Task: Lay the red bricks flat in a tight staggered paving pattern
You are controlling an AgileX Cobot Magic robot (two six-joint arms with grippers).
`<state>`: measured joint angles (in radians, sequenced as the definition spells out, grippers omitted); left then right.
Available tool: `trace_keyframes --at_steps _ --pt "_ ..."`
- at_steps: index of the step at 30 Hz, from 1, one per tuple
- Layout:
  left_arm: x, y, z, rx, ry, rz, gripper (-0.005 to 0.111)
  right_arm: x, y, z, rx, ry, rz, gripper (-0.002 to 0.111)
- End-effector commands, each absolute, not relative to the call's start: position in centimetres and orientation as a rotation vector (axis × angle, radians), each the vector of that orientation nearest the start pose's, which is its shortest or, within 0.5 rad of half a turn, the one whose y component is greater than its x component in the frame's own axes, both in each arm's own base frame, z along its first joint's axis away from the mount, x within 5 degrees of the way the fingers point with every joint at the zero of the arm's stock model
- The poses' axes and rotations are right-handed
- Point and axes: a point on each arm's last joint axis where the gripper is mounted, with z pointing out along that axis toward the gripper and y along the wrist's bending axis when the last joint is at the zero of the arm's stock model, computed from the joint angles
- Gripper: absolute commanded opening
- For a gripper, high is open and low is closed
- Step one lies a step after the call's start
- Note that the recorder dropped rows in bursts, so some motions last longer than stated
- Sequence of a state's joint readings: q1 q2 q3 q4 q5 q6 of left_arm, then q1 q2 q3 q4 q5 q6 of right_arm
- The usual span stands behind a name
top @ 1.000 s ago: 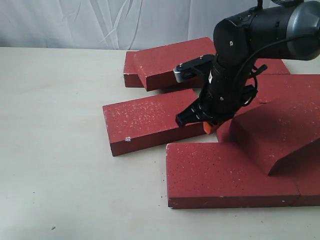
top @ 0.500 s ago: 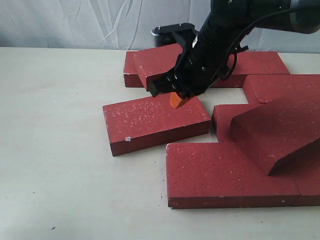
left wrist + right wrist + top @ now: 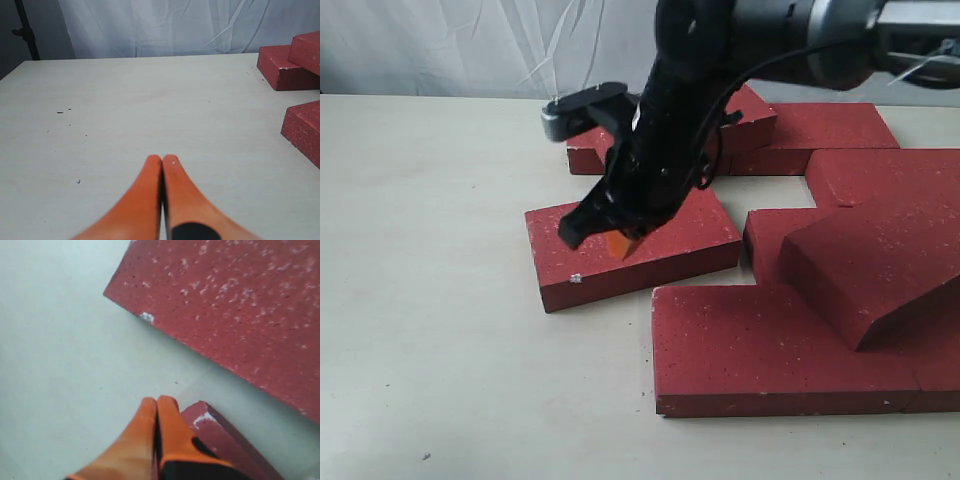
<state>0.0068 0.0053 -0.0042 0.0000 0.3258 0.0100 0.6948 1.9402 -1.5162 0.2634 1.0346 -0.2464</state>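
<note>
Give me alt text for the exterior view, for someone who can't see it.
A robot arm reaches from the upper right, its shut right gripper at an angled red brick on a table. Other bricks lie flat nearby; a tilted brick leans on them at right.

Orange right gripper (image 3: pixel 156 402), tips pressed together, over pale table (image 3: pixel 60 355). Speckled red brick (image 3: pixel 240 305), white-chipped corner; corner of second brick (image 3: pixel 220 432) beside fingertips.

The right arm (image 3: pixel 665 150) is glossy black, with a pale grey metal link (image 3: pixel 840 25) behind it, thin black cables (image 3: pixel 765 65) looping alongside, a silver-and-black camera block (image 3: pixel 582 108) near the wrist, and smooth tapered orange jaws with black pads, like the left arm's.
</note>
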Motion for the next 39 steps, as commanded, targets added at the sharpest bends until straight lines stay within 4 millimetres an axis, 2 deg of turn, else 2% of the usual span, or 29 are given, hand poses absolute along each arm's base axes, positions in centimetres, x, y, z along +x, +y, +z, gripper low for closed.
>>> trace_keyframes --at_steps 1,14,16,23,39 --pt "5.4 0.0 18.5 0.011 1.797 0.006 0.0 29.0 28.5 20.2 -1.272 2.757 0.398 -0.001" --pt "5.4 0.0 18.5 0.011 1.797 0.006 0.0 29.8 29.3 15.9 -1.256 2.805 0.343 -0.001" --pt "5.4 0.0 18.5 0.011 1.797 0.006 0.0 30.2 29.4 15.5 -1.208 2.801 0.323 -0.001" --pt "5.4 0.0 18.5 0.011 1.797 0.006 0.0 31.3 29.0 15.5 -1.08 2.761 0.201 -0.001" --pt "5.4 0.0 18.5 0.011 1.799 0.006 0.0 33.1 29.0 15.1 -0.91 2.658 0.089 -0.001"
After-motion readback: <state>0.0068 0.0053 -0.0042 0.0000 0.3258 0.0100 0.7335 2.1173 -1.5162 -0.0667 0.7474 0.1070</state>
